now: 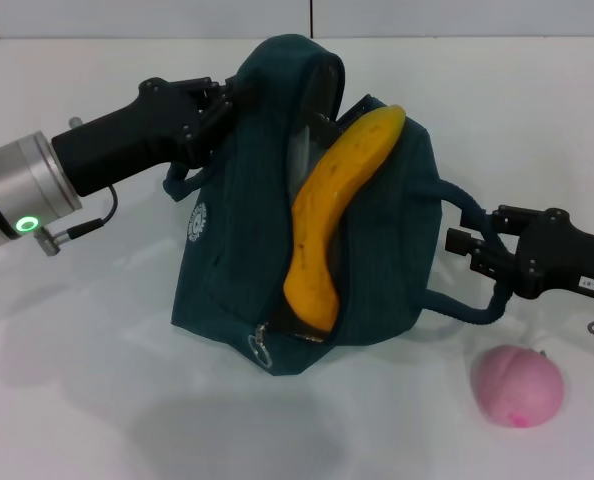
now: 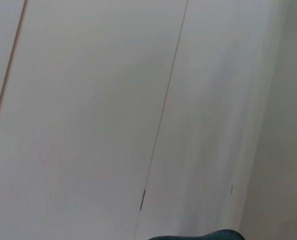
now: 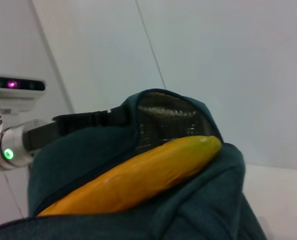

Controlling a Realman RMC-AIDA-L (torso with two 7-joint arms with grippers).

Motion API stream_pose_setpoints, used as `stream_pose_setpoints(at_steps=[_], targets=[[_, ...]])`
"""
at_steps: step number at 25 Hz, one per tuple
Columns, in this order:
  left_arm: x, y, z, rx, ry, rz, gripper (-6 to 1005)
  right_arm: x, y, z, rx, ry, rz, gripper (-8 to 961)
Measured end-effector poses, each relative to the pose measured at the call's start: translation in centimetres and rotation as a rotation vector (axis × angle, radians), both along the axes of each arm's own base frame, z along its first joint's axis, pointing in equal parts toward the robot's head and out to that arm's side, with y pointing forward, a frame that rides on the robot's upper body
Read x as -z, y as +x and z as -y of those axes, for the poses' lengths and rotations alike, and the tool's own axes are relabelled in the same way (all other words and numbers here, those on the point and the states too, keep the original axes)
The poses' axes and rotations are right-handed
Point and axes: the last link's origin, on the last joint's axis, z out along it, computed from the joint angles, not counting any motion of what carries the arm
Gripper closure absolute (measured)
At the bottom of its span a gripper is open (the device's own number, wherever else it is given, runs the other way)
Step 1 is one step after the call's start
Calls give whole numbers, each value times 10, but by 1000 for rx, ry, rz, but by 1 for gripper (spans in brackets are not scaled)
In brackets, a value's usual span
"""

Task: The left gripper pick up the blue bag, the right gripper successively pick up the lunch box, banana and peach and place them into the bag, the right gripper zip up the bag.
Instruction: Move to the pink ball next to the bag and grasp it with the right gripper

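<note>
The left gripper (image 1: pixel 220 105) clamps the upper rim of the blue bag (image 1: pixel 232 260), holding it upright on the white table (image 1: pixel 77 400) with its mouth open toward the robot. A banana (image 1: pixel 332 220) stands on end in the opening, its lower end down inside near the zipper pull (image 1: pixel 260 350) and its upper tip leaning out over the rim on the robot's right. Silver lining (image 3: pixel 171 122) shows behind the fruit in the right wrist view, where the banana (image 3: pixel 138 175) lies across the bag (image 3: pixel 198 210) mouth and the left gripper (image 3: pixel 88 120) grips the far rim. The right gripper (image 1: pixel 467 235) hangs just beside the bag's right flank, its fingers spread and holding nothing, close to the bag's strap (image 1: pixel 467 310). The peach (image 1: pixel 517 385) sits on the table near the right gripper, apart from the bag. Which thing is the lunch box cannot be made out. The left wrist view shows mainly wall panels, with a sliver of the bag (image 2: pixel 203 236) at the frame's edge.
</note>
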Motion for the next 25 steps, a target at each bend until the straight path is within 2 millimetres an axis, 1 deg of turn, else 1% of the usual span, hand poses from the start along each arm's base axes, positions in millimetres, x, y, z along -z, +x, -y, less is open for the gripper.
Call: stream_pose_setpoints(at_steps=[1, 4, 6, 10, 12, 13, 14, 17, 22, 25], targets=[[0, 0, 0, 0, 0, 1, 965, 0, -1, 1, -27, 7, 9, 313], [-1, 0, 1, 4, 1, 2, 965, 0, -2, 4, -75, 25, 18, 455], [-1, -1, 2, 7, 4, 1, 965, 0, -4, 7, -121, 69, 16, 550], [-2, 0, 2, 11, 17, 8, 965, -1, -10, 17, -228, 153, -6, 685], [-2, -1, 3, 8, 25, 15, 965, -4, -12, 17, -236, 175, -28, 753], [-3, -1, 3, 7, 30, 22, 965, -4, -12, 17, -236, 175, -28, 818], [-5, -2, 5, 7, 36, 29, 965, -9, -14, 14, -220, 221, -70, 882], [-9, -4, 10, 17, 48, 52, 965, -17, -16, 12, -204, 282, -126, 882], [-17, -9, 13, 4, 34, 76, 966, -37, -19, 6, -163, 394, -236, 882], [-19, -10, 15, -11, -4, 85, 966, -48, -22, 5, -151, 403, -311, 883]])
